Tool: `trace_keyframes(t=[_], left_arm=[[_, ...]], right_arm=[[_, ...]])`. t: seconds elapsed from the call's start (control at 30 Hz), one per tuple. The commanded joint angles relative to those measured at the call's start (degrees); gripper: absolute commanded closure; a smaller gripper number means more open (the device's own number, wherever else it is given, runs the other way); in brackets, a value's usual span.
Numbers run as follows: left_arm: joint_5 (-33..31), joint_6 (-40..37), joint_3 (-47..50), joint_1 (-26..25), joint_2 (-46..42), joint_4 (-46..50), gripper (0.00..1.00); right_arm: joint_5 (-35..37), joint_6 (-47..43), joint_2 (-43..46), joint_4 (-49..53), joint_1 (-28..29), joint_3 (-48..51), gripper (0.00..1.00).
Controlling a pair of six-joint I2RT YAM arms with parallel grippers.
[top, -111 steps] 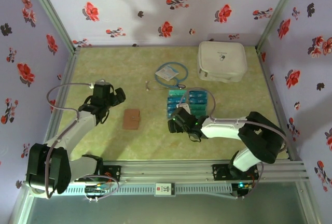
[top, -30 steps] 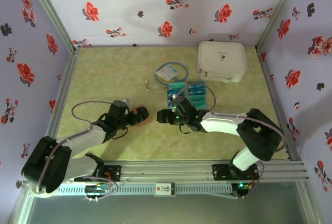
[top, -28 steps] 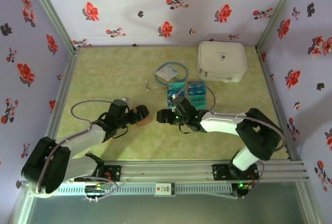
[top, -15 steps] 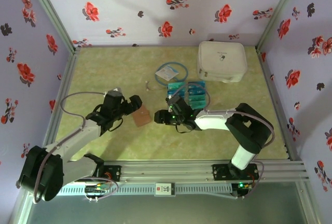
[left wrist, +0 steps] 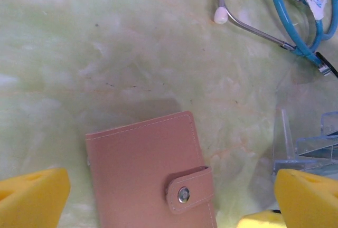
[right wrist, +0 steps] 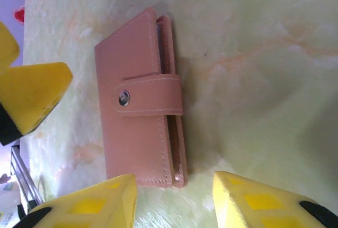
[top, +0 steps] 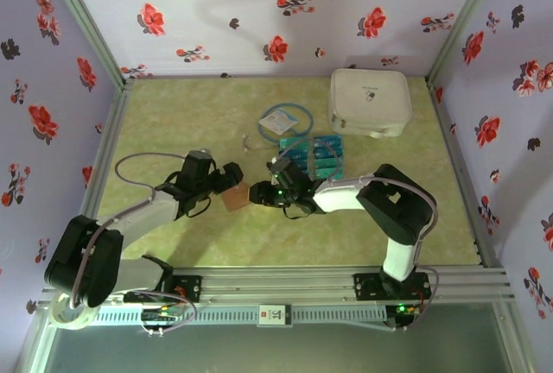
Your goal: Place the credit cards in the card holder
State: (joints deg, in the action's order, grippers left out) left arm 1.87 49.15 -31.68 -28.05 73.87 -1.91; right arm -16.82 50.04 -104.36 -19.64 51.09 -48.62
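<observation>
- The left gripper [top: 228,173] is held spread to its widest, with nothing between its fingers. It hangs just over the far-left corner of the card holder, and in its wrist view the two yellow tips stand on either side of the holder's near half.
- The card holder [right wrist: 138,101] lies flat on the green table [top: 173,114] between the two grippers, folded shut, with its strap [right wrist: 150,95] snapped across the open edge.
- The right gripper [right wrist: 175,186] is seen with its jaws apart and pressed on nothing. The holder's long axis runs straight away from it, and the near short end sits at the mouth of the jaws, with the open edge toward the right finger. It is judged that the coming move turns on this end-on line-up, and that the right arm is the better placed to take hold.
- The credit cards [top: 324,153] stand to the right, behind the right arm, in a clear rack [left wrist: 311,143]. None has been put in yet.
- The holder's pockets are hidden by the closed cover, and its near end is cut off in the left wrist view. From above it is partly covered by both grippers. The cards are partly hidden by the right arm.
</observation>
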Motion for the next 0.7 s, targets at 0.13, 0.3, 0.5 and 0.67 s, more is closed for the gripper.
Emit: trace_keyframes(t=[0.13, 0.3, 0.5, 0.67], left_arm=[[1.7, 0.4, 1.0, -0.5, 2.9, -5.6, 0.0], [1.7, 0.9, 1.1, -1.3, 4.7, -7.0, 0.0], [1.5, 2.0, 1.5, -2.6, 6.1, -9.1, 0.0], [1.1, 3.3, 1.8, -3.7, 7.4, -11.1, 0.0]], right_arm=[[-1.9, 2.1, -2.5, -3.1, 1.0, -2.3, 0.6], [-2.8, 3.2, -4.3, -4.6, 1.2, -3.1, 0.63], [-3.6, 5.1, -6.1, -7.5, 1.5, -3.2, 0.73], [-3.8, 6.5, -7.1, -10.3, 1.4, -2.5, 1.0]])
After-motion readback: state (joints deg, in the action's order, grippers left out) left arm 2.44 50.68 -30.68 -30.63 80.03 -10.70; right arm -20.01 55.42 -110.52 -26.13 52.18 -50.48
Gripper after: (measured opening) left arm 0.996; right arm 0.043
